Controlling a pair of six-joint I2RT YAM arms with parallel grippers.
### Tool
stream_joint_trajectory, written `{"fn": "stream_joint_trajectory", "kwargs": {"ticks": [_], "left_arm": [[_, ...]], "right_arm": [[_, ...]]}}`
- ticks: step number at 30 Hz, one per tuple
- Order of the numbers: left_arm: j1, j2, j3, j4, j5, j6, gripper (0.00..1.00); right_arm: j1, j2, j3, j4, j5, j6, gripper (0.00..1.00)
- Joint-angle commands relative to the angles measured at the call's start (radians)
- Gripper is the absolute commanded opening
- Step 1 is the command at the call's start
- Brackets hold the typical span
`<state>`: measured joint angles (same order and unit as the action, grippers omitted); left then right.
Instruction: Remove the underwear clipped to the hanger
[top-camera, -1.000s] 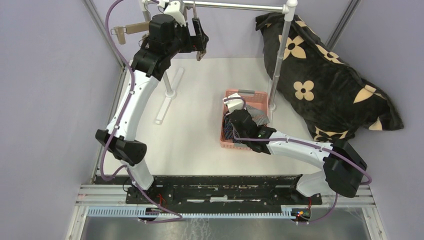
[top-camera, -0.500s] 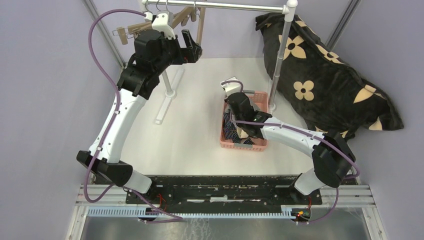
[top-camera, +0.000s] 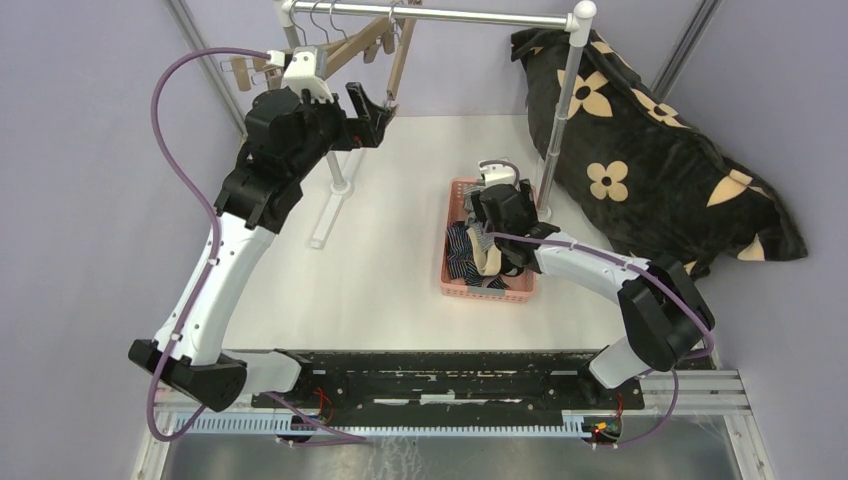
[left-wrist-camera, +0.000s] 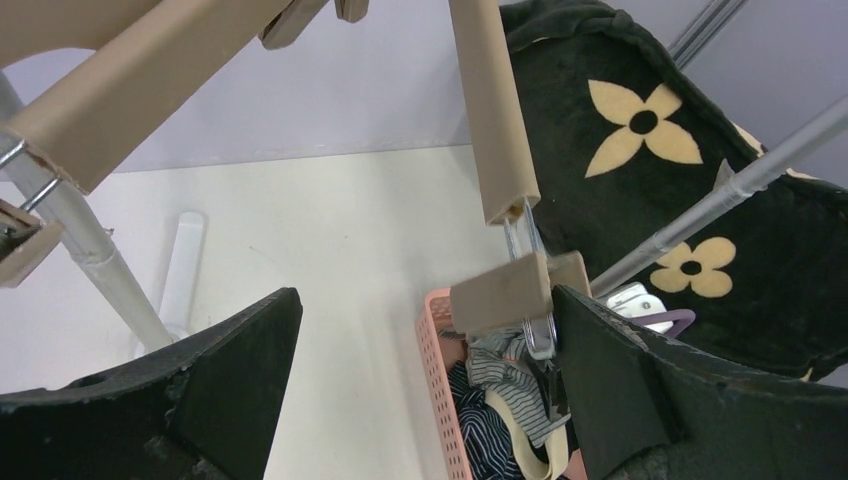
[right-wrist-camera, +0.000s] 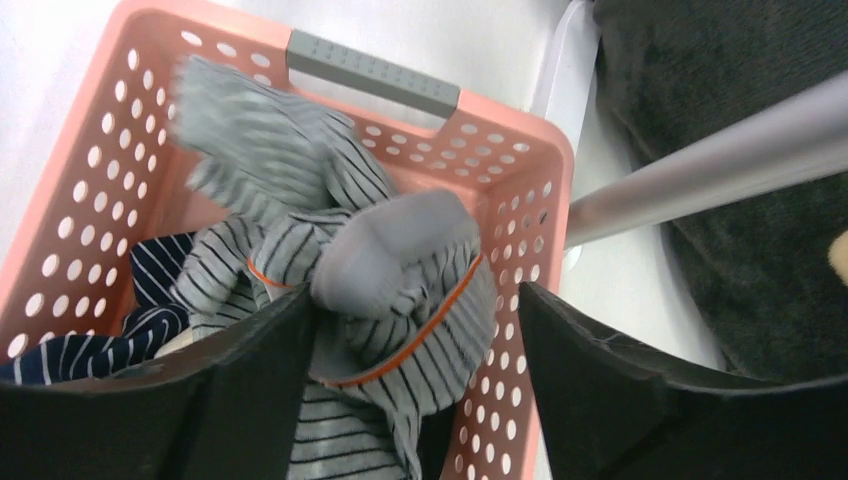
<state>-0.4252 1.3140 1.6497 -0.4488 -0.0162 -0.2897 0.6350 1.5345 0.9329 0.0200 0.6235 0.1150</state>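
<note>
Several wooden hangers (top-camera: 352, 42) hang on the rail; their clips show no cloth. One hanger's bar (left-wrist-camera: 490, 100) and bare clip (left-wrist-camera: 500, 293) hang just in front of my left gripper (left-wrist-camera: 425, 295), which is open and holds nothing; from above, the left gripper (top-camera: 372, 108) is just below the rail. The underwear lies in the pink basket (top-camera: 450, 250): a grey-and-white striped pair (right-wrist-camera: 340, 240), a navy striped pair (right-wrist-camera: 150, 330) and a beige waistband (left-wrist-camera: 525, 440). My right gripper (right-wrist-camera: 415, 295) stands open over the basket, the grey striped pair loose between its fingers, against the left one.
The rack's upright pole (top-camera: 560, 110) stands just right of the basket, with its white foot (top-camera: 335, 195) to the left. A large black flower-print cushion (top-camera: 640, 160) fills the right side. The basket's grey handle (right-wrist-camera: 372, 72) is at its far rim.
My right gripper has opened and let the grey striped pair drop into the basket, moving toward its far end. My left arm has drawn back leftward from the hangers.
</note>
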Motion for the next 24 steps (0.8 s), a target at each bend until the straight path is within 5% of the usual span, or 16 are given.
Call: {"fn": "stream_joint_trajectory", "kwargs": {"ticks": [1,16,24], "left_arm": [[0.004,-0.087,-0.050,0.050,0.020,0.014,0.99],[0.004,-0.324,-0.241,0.107,0.015,0.029,0.99],[0.005,-0.476,-0.362,0.106,-0.030,0.035,0.99]], "right_arm": [[0.006,-0.050,-0.012,0.043,0.000,-0.005,0.84],[0.006,-0.435,-0.031,-0.101,-0.083,-0.044,0.92],[0.005,-0.707,-0.127,-0.191,0.094,0.002,1.00]]}}
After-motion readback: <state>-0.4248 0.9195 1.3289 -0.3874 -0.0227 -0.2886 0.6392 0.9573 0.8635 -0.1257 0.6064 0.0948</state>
